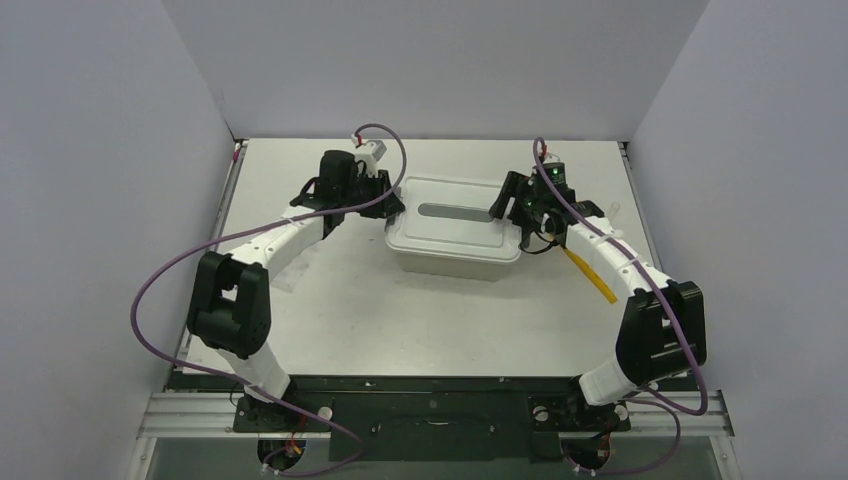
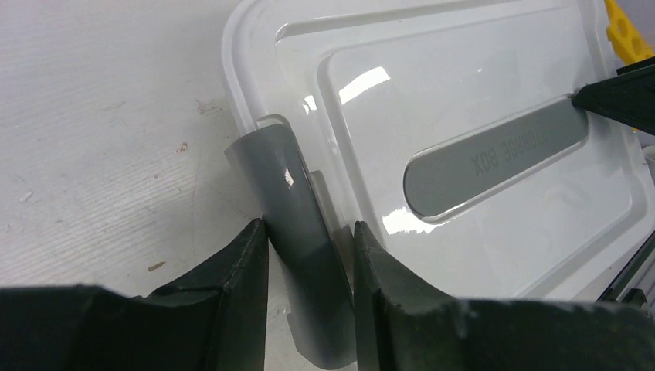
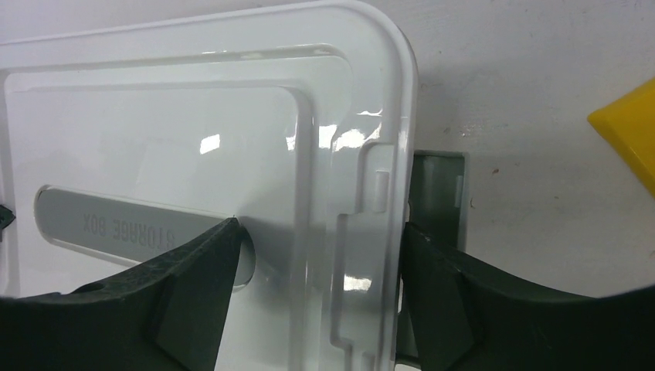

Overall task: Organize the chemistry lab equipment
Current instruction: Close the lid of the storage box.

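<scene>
Some of the chemistry lab equipment is in view. A beige storage box with a white lid (image 1: pixel 455 238) stands mid-table, its lid on. My left gripper (image 1: pixel 392 205) is at the box's left end. In the left wrist view its fingers (image 2: pixel 309 226) are closed on the grey latch (image 2: pixel 290 193), which stands swung out from the lid (image 2: pixel 463 77). My right gripper (image 1: pixel 508 212) is at the right end. Its jaws (image 3: pixel 320 228) stand open astride the lid's edge (image 3: pixel 402 116), one fingertip on the lid by the grey label (image 3: pixel 116 224), the other against the right latch (image 3: pixel 436 182).
A yellow strip (image 1: pixel 590 272) lies on the table right of the box, under my right arm; it also shows at the right wrist view's edge (image 3: pixel 629 127). A small pale item (image 1: pixel 612 210) lies near the right wall. White walls enclose the table on three sides.
</scene>
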Robot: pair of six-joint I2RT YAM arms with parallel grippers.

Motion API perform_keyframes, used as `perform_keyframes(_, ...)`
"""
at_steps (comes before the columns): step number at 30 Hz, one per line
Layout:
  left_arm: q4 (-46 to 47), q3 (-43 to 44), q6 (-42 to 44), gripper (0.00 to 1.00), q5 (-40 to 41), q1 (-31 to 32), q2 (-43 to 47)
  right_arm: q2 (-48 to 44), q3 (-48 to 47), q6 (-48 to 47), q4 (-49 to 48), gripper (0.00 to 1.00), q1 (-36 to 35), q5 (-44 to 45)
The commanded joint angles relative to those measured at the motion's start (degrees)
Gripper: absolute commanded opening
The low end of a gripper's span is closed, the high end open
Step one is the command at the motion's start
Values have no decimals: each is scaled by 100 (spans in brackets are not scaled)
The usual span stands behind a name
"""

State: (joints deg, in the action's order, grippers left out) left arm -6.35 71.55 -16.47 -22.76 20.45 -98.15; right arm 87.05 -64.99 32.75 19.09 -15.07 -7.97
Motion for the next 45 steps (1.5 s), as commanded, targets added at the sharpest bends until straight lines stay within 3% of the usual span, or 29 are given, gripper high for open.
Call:
perform_keyframes(1,-270,150,778,16,-33,257,285,92,-478,-337,159,70,-276,-191)
perform_keyframes(4,-462,113,793,17,34,259,419,-14,-794,-494,477,83,-285,-18)
perform_keyframes(6,-623,117,794,23,89,254,505,-135,-978,-606,717,86,-281,203)
perform_keyframes(8,-797,150,794,42,180,250,611,-316,-1033,-697,872,86,-236,391)
perform_keyframes(9,-841,171,783,57,263,243,705,-388,-974,-684,892,86,-191,434)
perform_keyframes(16,-1059,211,864,86,482,223,880,-796,-385,-375,559,87,399,33)
perform_keyframes(18,-1057,183,901,98,524,209,902,-847,-251,-356,577,87,407,228)
perform_keyframes(21,-1077,168,960,97,594,171,1042,-968,-70,-209,503,88,579,213)
perform_keyframes(22,-1126,285,1029,97,634,157,1094,-995,139,14,387,88,670,-219)
perform_keyframes(26,-1731,1147,1518,97,903,144,1173,-1095,907,683,-926,88,1169,-1342)
perform_keyframes(29,-2065,1770,1925,97,1286,140,1338,-1098,1269,823,-1253,88,1207,-1497)
perform_keyframes(32,-2439,2077,2285,97,1104,95,1421,-1103,1639,1161,-2002,88,1264,-1829)
perform_keyframes(37,-3151,1834,2719,97,920,82,1304,-1044,2327,2026,-3522,88,1329,-2330)
perform_keyframes(45,-2557,1091,2525,97,1028,130,1522,-634,2792,3006,-5142,88,1375,-2649)
